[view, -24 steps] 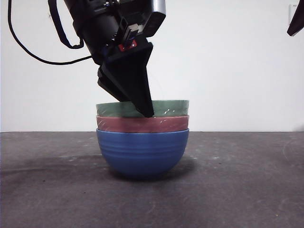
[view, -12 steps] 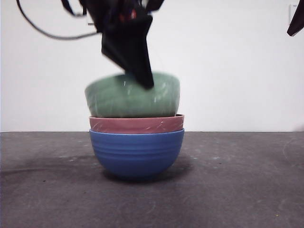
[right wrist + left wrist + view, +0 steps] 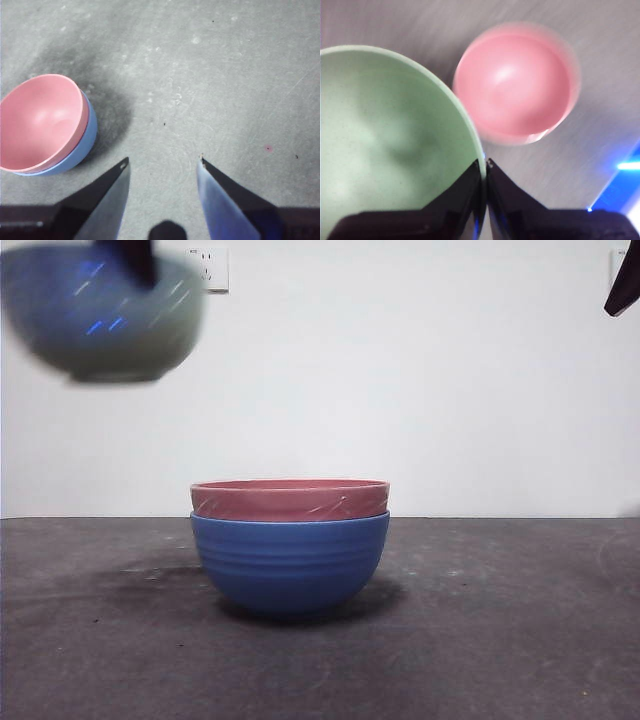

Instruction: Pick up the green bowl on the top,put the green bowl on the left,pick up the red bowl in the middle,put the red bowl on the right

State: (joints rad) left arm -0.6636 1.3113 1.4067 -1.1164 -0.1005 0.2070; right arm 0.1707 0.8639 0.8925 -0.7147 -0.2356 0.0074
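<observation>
The green bowl (image 3: 100, 315) hangs high at the upper left of the front view, blurred. My left gripper (image 3: 485, 167) is shut on the green bowl's (image 3: 390, 140) rim, one jaw inside and one outside. The red bowl (image 3: 290, 499) sits nested in the blue bowl (image 3: 290, 560) at the table's middle; the left wrist view shows the red bowl (image 3: 515, 87) below and apart from the green one. My right gripper (image 3: 162, 165) is open above bare table, to the side of the red bowl (image 3: 40, 120) and the blue bowl (image 3: 80, 147). It appears as a black tip (image 3: 625, 285) at the top right corner.
The dark grey table (image 3: 500, 620) stretches out on both sides of the stack. A white wall stands behind, with a socket (image 3: 210, 268) at the upper left.
The green bowl has been lifted off the stack and carried up and to the left. The red and blue bowls have shifted slightly to the left. The right arm has not moved.
</observation>
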